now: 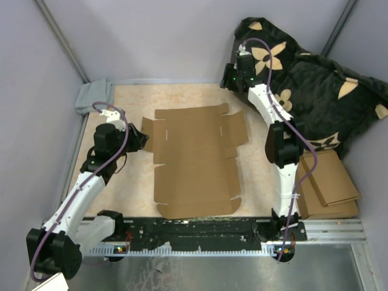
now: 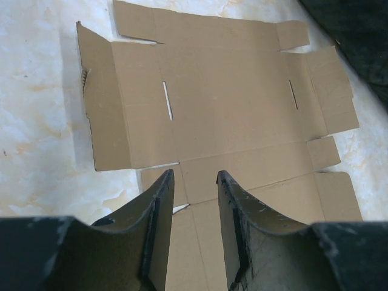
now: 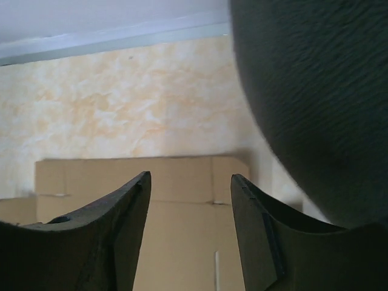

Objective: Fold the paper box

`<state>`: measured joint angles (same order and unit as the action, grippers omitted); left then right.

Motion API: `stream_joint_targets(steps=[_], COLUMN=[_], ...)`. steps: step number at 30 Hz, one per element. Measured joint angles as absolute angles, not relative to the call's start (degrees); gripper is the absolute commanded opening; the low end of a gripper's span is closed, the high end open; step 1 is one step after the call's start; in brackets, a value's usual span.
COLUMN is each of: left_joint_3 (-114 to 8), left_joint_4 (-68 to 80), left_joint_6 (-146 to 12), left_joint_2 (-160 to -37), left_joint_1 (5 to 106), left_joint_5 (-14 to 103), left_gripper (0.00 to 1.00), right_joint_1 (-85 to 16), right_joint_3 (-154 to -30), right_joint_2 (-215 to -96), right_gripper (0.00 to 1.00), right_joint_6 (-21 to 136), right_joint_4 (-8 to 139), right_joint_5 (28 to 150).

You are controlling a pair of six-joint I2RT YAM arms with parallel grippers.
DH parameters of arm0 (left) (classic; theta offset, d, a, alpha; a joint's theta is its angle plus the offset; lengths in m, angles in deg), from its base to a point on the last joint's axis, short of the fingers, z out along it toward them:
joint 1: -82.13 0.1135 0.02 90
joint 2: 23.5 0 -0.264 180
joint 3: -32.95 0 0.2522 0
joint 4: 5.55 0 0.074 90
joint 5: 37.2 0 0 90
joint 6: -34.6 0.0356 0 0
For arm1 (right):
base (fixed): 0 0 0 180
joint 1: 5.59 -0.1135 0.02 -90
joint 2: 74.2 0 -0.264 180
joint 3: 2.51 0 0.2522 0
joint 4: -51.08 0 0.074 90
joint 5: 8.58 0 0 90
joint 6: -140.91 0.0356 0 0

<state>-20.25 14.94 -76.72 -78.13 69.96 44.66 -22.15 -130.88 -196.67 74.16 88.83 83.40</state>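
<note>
Brown cardboard: one paper box [image 1: 194, 160] lies flat. Two grippers, both spread, empty: left gripper [image 2: 195, 176] by its left edge, right gripper [image 3: 191, 176] far-right.

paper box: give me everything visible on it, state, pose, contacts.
The paper box is a plain brown corrugated die-cut sheet, unprinted, with flaps, tabs and two slits. It lies unfolded and nearly flat on the marbled table, mid-table; its left flap looks slightly raised. The left gripper hangs open above its left side, the right gripper open above its far end; neither grips it.
</note>
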Motion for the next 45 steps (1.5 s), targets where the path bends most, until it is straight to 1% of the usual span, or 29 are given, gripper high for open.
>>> stream_joint_targets(steps=[4, 11, 18, 27, 30, 34, 40, 45], left_joint_3=[-20.2, -20.2, -20.2, -20.2, -20.2, -20.2, -20.2, -20.2], left_joint_4=[15.0, 15.0, 15.1, 15.1, 15.1, 15.1, 15.1, 15.1], left_joint_6=[-77.0, -77.3, -77.3, -77.5, -77.5, -77.5, -77.5, -77.7], left_joint_2=[-78.4, -79.3, -79.5, -79.5, -79.5, -79.6, -79.7, -80.0], left_joint_1=[70.0, 70.0, 70.0, 70.0, 70.0, 70.0, 70.0, 70.0], left_joint_5=[44.6, 44.5, 44.5, 44.2, 44.2, 44.2, 43.9, 43.3], left_gripper=[0.41, 0.41, 0.41, 0.41, 0.41, 0.41, 0.41, 0.41], right_joint_1=[-20.3, -21.2, -21.0, -20.9, -20.9, -21.0, -21.3, -21.3], right_joint_3=[-135.3, -138.4, -142.9, -143.4, -142.4, -138.0, -126.5, -125.0], right_joint_2=[-202.7, -207.6, -210.6, -211.9, -212.0, -211.8, -208.7, -208.1], right_gripper=[0.58, 0.6, 0.63, 0.61, 0.59, 0.57, 0.57, 0.53], right_joint_6=[73.4, 72.5, 72.7, 72.8, 72.8, 73.1, 73.6, 73.8], right_joint_4=[90.5, 93.5, 95.8, 96.2, 95.5, 93.0, 88.5, 87.3], right_joint_5=[83.3, 83.4, 82.9, 80.9, 80.2, 79.0, 77.1, 77.3])
